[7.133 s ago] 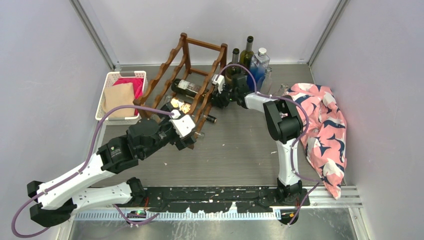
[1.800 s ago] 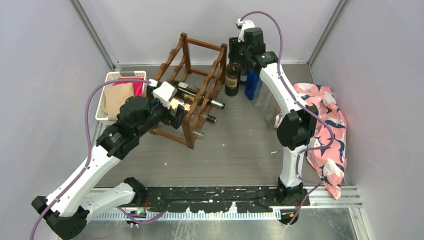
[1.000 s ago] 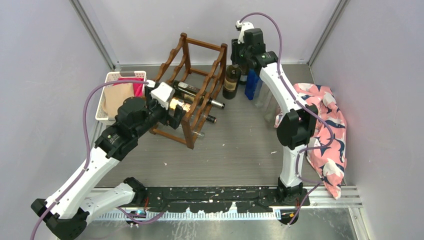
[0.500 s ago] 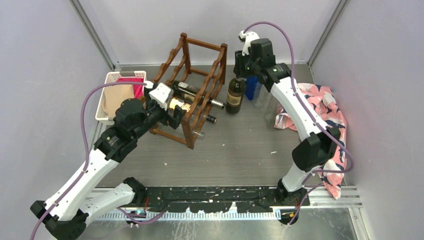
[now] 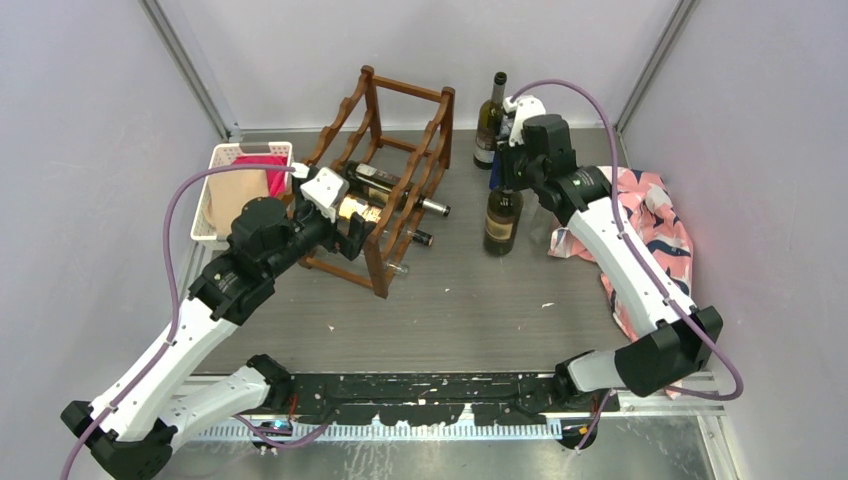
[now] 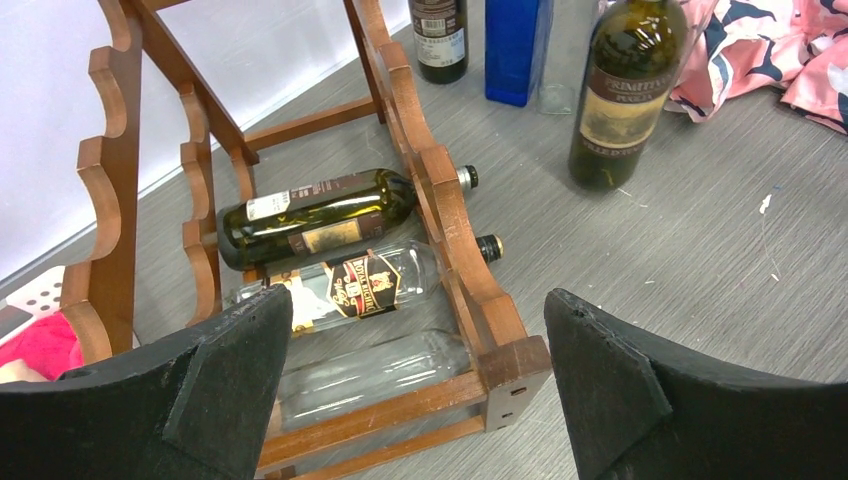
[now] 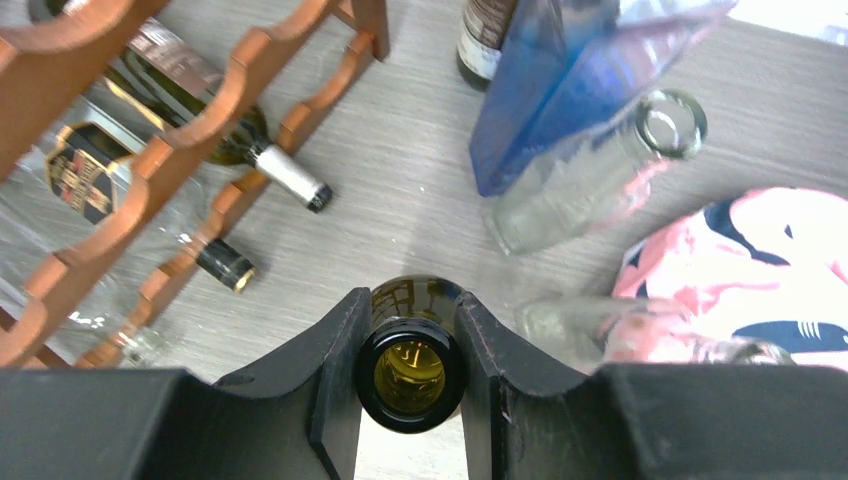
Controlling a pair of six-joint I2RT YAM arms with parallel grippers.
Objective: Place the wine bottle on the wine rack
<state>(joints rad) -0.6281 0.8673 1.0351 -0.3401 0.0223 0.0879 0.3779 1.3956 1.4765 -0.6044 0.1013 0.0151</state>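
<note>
Right wrist, wine bottle neck gripped in right end effector

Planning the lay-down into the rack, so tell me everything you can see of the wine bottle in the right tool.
The wine bottle is dark green glass with a tan paper label and an open mouth. It stands upright right of the wine rack, apart from it, base at or just above the grey table; which, I cannot tell. The right tool is shut on its neck, one finger each side.
</note>
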